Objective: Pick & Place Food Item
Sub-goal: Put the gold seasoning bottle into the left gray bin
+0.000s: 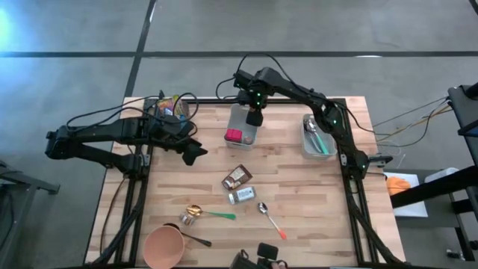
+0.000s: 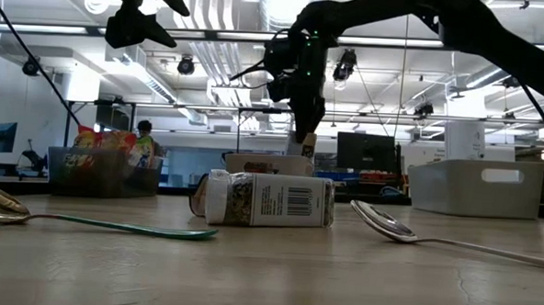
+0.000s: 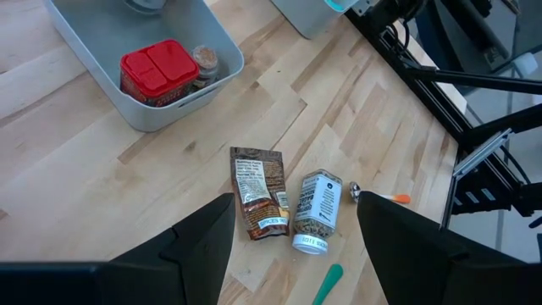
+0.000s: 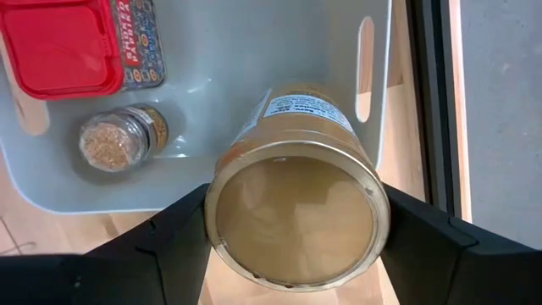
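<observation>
Two arms hang over the table (image 1: 299, 187). The left gripper (image 1: 196, 152) hovers spread and empty, above and to the left of the pouch (image 1: 237, 177) and jar (image 1: 241, 196). The right gripper (image 4: 292, 246) pinches a can (image 4: 296, 199) above the grey bin (image 4: 254, 51), where a red box (image 4: 59, 42) and small jar (image 4: 118, 135) lie

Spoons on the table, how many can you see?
3, maybe more hidden: a green-handled spoon near the cup, an orange-tipped spoon right of it, and a dark-handled spoon beside the cup.
</observation>
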Robot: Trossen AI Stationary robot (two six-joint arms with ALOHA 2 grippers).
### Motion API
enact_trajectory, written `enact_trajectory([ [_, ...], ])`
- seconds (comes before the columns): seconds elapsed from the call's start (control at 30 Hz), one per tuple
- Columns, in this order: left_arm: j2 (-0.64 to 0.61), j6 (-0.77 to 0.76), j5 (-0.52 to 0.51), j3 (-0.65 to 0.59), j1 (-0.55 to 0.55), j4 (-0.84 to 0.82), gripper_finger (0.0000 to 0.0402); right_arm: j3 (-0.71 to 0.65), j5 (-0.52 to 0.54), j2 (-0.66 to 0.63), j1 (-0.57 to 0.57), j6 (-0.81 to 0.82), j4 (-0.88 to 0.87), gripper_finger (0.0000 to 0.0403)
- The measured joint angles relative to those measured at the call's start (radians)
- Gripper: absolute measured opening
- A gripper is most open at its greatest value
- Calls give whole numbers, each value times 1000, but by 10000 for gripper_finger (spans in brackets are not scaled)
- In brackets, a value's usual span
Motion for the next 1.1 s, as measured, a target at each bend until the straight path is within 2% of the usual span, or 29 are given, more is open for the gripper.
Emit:
enact_trajectory([
  [0.53,0,0,0,0,0,0,252,-4,12,0,0,-30,-3,270],
  [1.1,0,0,0,0,0,0,252,-114,19,-2,0,-101,38,270],
])
